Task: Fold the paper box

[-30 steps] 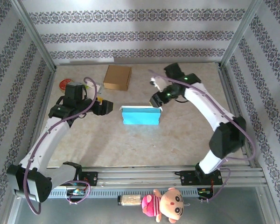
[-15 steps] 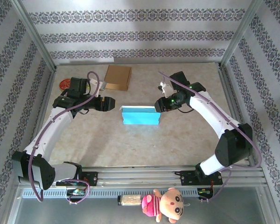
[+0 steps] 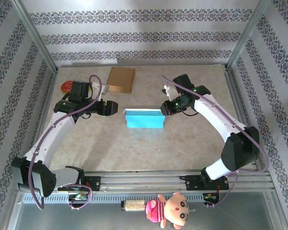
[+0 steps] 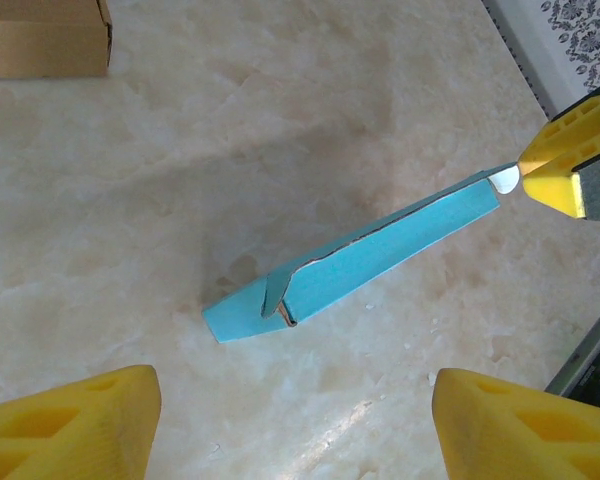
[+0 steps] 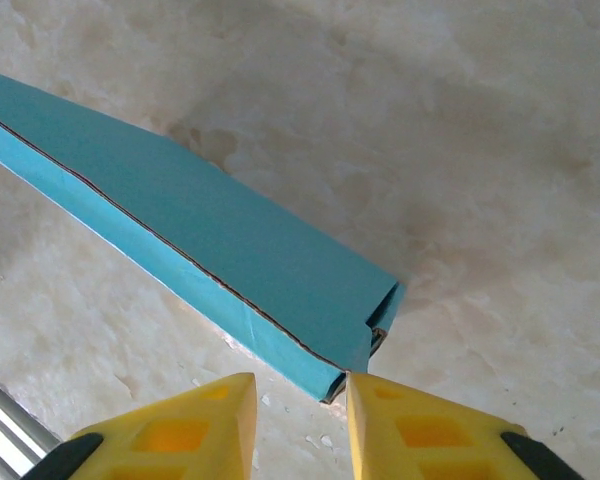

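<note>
The box point(image 3: 144, 120) lies mid-surface point(image 3: 182, 143) and hasn't moved, with its long sides running 9 to 3 o'clock. Over the last second my right gripper point(image 3: 164, 109) has swung off the back corner to the box's 3 o'clock end and narrowed a lot. A slim gap remains at the end flap, and I cannot tell whether it has pinched it yet. The left gripper point(image 3: 111, 108) waits wide open just off the 9 o'clock end, holding nothing. I read this as the start of the end-flap fold.
</note>
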Action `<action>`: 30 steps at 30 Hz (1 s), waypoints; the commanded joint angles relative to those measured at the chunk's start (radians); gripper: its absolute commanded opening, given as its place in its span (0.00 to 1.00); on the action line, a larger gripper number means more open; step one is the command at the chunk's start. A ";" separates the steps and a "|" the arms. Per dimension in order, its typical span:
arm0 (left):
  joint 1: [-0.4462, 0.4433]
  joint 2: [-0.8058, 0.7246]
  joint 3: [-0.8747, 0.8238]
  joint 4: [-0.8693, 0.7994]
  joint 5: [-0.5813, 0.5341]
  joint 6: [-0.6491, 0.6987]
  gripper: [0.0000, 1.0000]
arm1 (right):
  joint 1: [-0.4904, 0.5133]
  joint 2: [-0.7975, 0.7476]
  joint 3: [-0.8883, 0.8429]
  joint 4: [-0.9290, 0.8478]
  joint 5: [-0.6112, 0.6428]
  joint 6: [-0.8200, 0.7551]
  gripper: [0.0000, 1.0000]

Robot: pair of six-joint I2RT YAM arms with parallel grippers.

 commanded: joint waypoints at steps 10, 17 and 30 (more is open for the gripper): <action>-0.008 -0.021 -0.016 0.017 -0.006 -0.035 0.72 | 0.008 0.027 -0.018 0.000 0.059 -0.034 0.23; -0.009 -0.019 -0.020 0.030 0.000 -0.048 0.72 | 0.010 0.025 -0.027 0.000 0.104 -0.036 0.22; -0.012 -0.019 -0.023 0.030 -0.003 -0.050 0.72 | 0.022 0.018 -0.030 0.029 0.088 -0.020 0.18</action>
